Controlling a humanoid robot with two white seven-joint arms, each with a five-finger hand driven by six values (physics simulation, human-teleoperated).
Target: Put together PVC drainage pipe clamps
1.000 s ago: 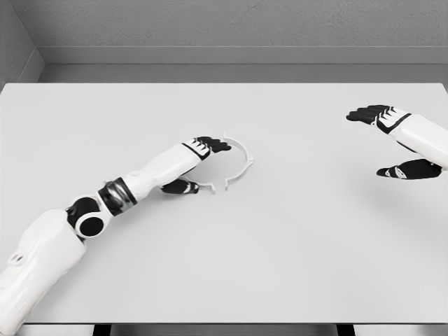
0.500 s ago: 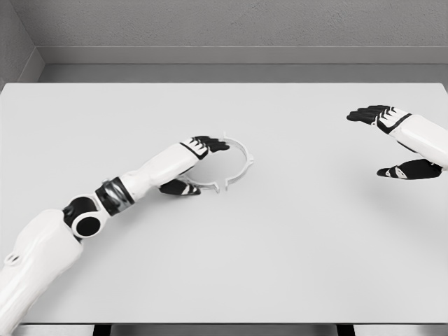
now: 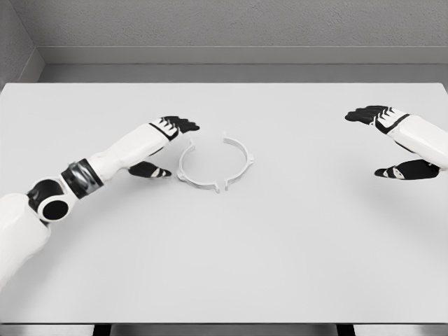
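Two white half-ring clamp pieces lie on the table, facing each other as a near-closed ring. The left half (image 3: pixel 187 170) curves along the ring's left and front. The right half (image 3: pixel 243 155) curves along its back and right. Small gaps show at the top and at the bottom front. My left hand (image 3: pixel 165 145) hovers just left of the ring, fingers spread, holding nothing and apart from it. My right hand (image 3: pixel 383 140) is far to the right, open and empty, well away from the clamp.
The white table (image 3: pixel 280 245) spans the view, with its front edge at the bottom. A grey wall and ledge run behind its far edge.
My left hand has let go of the left clamp half and pulled back to the left, uncovering the ring. The right hand has barely moved.
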